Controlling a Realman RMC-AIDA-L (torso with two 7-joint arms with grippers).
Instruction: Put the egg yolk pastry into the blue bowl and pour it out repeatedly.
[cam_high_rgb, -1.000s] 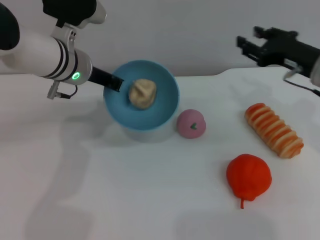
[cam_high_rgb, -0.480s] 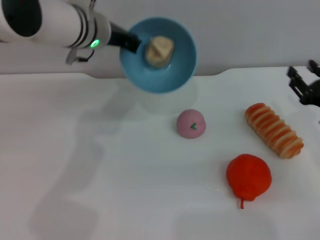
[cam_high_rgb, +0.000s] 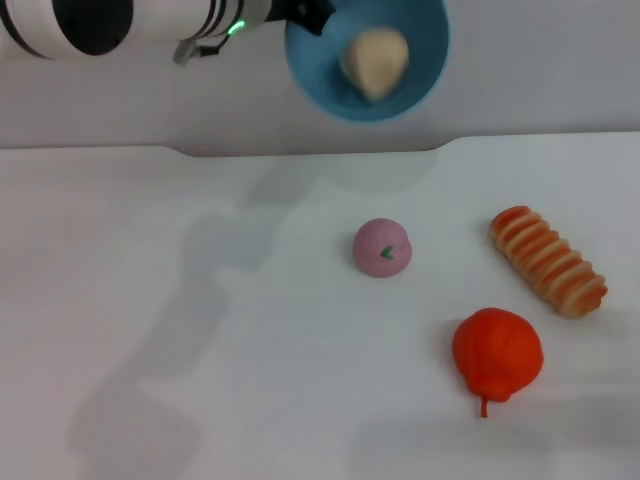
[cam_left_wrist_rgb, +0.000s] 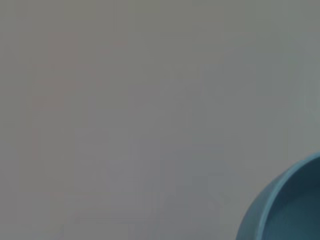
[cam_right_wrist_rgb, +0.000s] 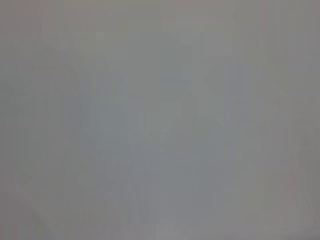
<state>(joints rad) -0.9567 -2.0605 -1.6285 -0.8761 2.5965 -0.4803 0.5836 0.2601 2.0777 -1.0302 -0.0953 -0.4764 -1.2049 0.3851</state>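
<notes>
Left claw grips blue bowl by its rim at nine o'clock, raised above counter; egg yolk pastry inside looks light, soft, loose. Right claw unseen.

A light-blue bowl is seen, a pale beige pastry inside. A pink dome is marked green. A bread roll is striped orange and cream. A red fruit is shown on a white table.
</notes>
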